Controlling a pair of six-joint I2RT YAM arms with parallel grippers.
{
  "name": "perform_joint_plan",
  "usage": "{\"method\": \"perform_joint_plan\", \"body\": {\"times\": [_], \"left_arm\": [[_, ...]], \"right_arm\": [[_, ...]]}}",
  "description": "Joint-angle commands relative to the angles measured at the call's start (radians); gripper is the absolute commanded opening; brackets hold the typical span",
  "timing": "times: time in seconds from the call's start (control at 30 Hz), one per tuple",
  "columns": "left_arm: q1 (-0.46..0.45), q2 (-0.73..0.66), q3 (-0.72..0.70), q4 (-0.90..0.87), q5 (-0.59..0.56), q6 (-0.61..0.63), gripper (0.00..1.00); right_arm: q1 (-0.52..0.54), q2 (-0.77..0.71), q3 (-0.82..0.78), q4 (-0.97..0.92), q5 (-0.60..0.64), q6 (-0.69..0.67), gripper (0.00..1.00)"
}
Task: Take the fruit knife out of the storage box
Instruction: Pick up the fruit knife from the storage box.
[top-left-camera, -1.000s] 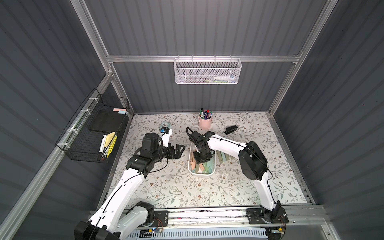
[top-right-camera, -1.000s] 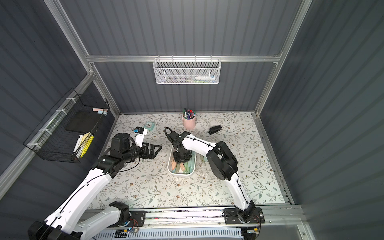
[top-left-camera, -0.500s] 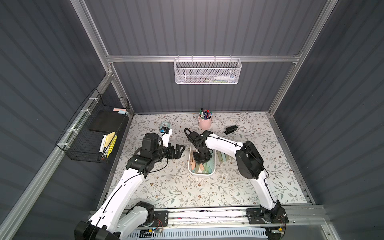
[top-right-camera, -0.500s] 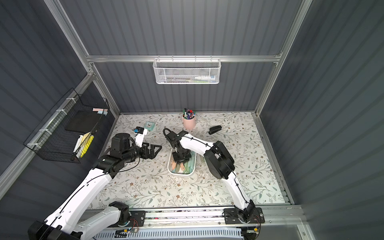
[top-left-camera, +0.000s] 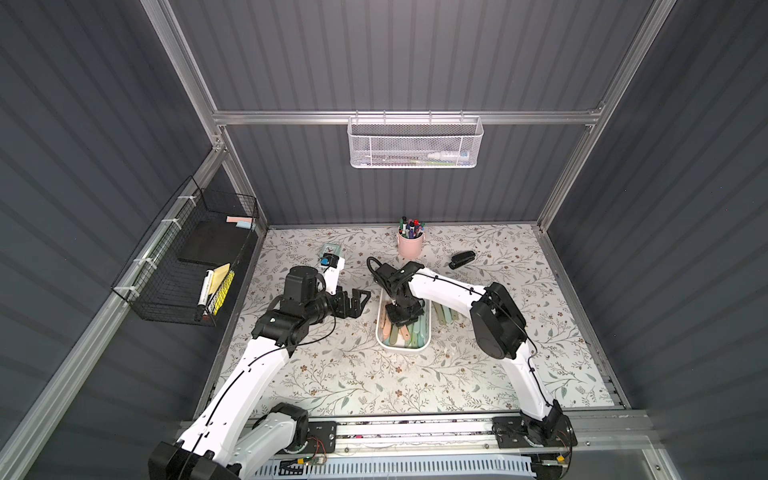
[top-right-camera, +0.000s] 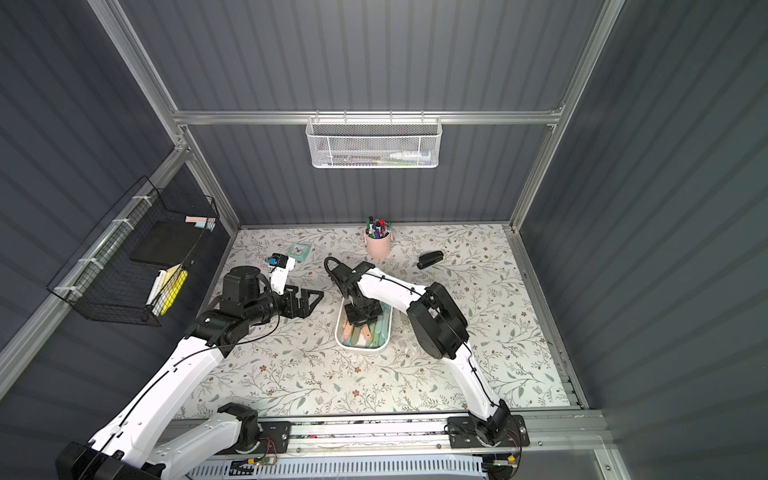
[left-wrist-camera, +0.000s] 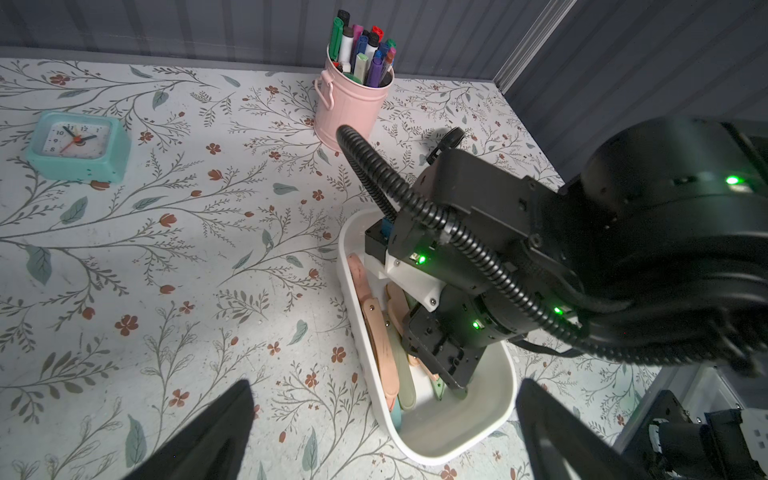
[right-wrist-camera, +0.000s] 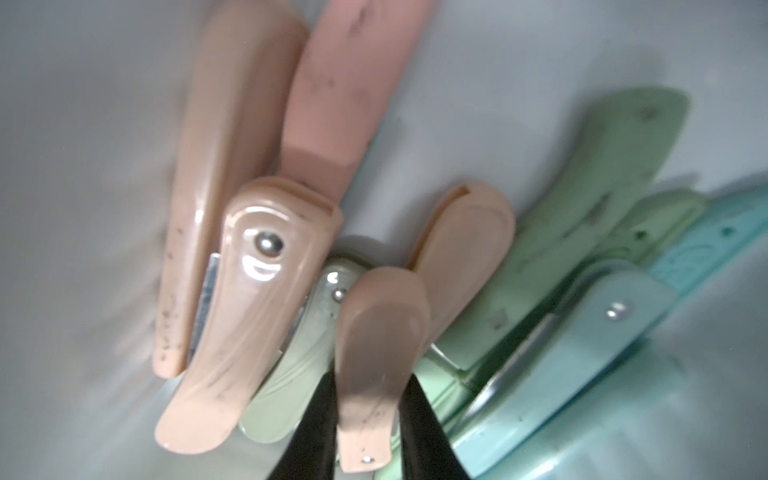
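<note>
The white storage box (top-left-camera: 402, 348) (top-right-camera: 360, 350) (left-wrist-camera: 457, 451) sits mid-table and holds several folded fruit knives in pink, green and teal. My right gripper (top-left-camera: 401, 318) (top-right-camera: 363, 316) (right-wrist-camera: 369, 376) reaches down into it. Its black fingers (right-wrist-camera: 419, 415) are shut on either side of a pink fruit knife (right-wrist-camera: 382, 332), which stands a little above the others. My left gripper (top-left-camera: 360, 301) (top-right-camera: 310, 300) (left-wrist-camera: 386, 384) hovers open just left of the box, holding nothing.
Pale green knives (top-left-camera: 444, 316) lie on the table right of the box. A pink pen cup (top-left-camera: 410, 245), a black stapler (top-left-camera: 462, 259) and a teal clock (left-wrist-camera: 77, 145) stand behind. A black wire basket (top-left-camera: 195, 266) hangs left, a white mesh basket (top-left-camera: 415, 143) on the back wall.
The right gripper's jaws have narrowed onto the pink knife inside the box, and its arm shifted slightly. The left arm has not moved.
</note>
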Motion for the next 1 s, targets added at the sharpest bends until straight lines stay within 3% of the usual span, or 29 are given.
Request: {"method": "perform_joint_plan", "body": {"times": [0.0, 0.33, 0.5, 0.73, 0.97], "left_arm": [[0.005, -0.016, -0.010, -0.012, -0.003, -0.003, 0.99], [0.005, -0.017, -0.014, 0.005, 0.054, 0.010, 0.99], [0.004, -0.003, -0.018, 0.037, 0.197, 0.015, 0.99], [0.004, 0.069, -0.001, 0.056, 0.346, 0.005, 0.99], [0.004, 0.071, -0.002, 0.054, 0.343, 0.005, 0.99]], "right_arm": [[-0.001, -0.061, -0.024, 0.022, 0.037, 0.015, 0.20], [-0.039, -0.119, -0.044, 0.051, 0.018, 0.009, 0.20], [-0.080, -0.161, -0.075, 0.077, -0.018, -0.007, 0.19], [-0.186, -0.261, -0.169, 0.103, -0.054, -0.045, 0.19], [-0.339, -0.375, -0.297, 0.102, -0.047, -0.123, 0.19]]}}
